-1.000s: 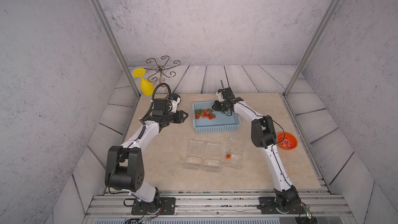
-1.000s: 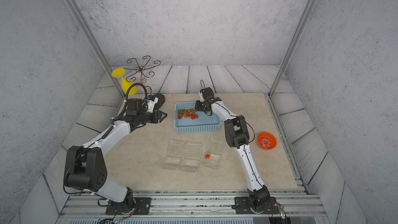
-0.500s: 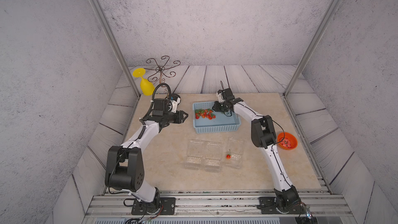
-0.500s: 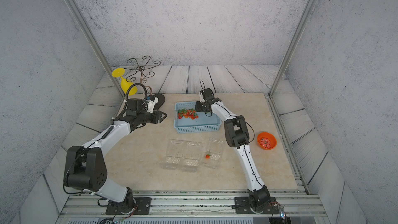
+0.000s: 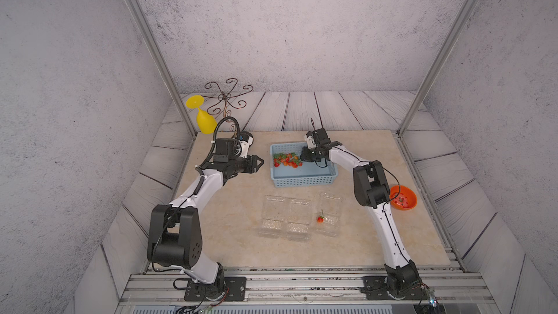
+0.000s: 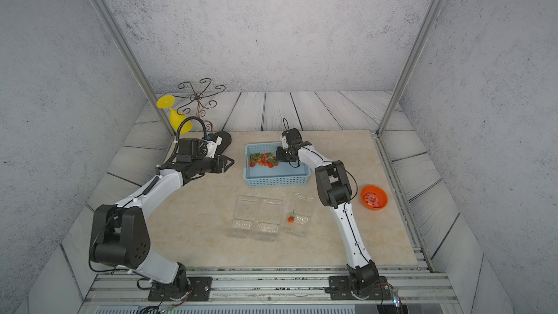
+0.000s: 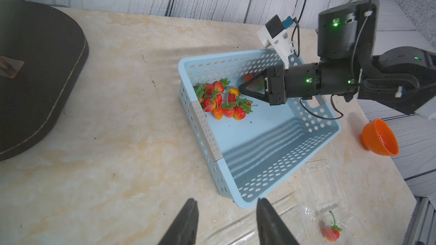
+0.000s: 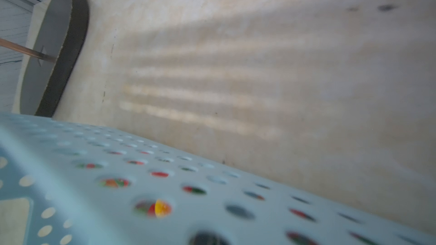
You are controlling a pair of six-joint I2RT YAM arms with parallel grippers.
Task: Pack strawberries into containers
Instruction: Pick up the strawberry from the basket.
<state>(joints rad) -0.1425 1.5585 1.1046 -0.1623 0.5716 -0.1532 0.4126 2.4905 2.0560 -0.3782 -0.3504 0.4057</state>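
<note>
Several strawberries (image 5: 287, 160) (image 6: 262, 160) (image 7: 221, 102) lie heaped in the far left corner of the light blue basket (image 5: 302, 181) (image 7: 205, 126). My right gripper (image 5: 302, 157) (image 6: 277, 157) (image 7: 240, 88) is down in the basket, shut, its tip against the heap; whether it pinches a stem I cannot tell. The right wrist view shows mostly the table top past the blurred basket wall (image 8: 165, 185). My left gripper (image 5: 261, 163) (image 6: 232, 163) (image 7: 226, 202) hovers left of the basket, open and empty. Three clear containers (image 5: 273, 215) (image 5: 299, 217) (image 5: 329, 212) stand open in front; one strawberry (image 5: 320, 218) (image 7: 332, 233) lies in the rightmost.
An orange bowl (image 5: 403, 200) (image 7: 379, 137) sits at the table's right edge by my right arm. A yellow goblet (image 5: 205, 119) hangs on a wire stand (image 5: 226, 101), whose dark base (image 7: 35, 67) is behind my left gripper. Metal posts mark the back corners.
The right gripper's jaws have closed at the strawberry heap. Both arms stay almost where they were, and the left gripper has kept its opening.
</note>
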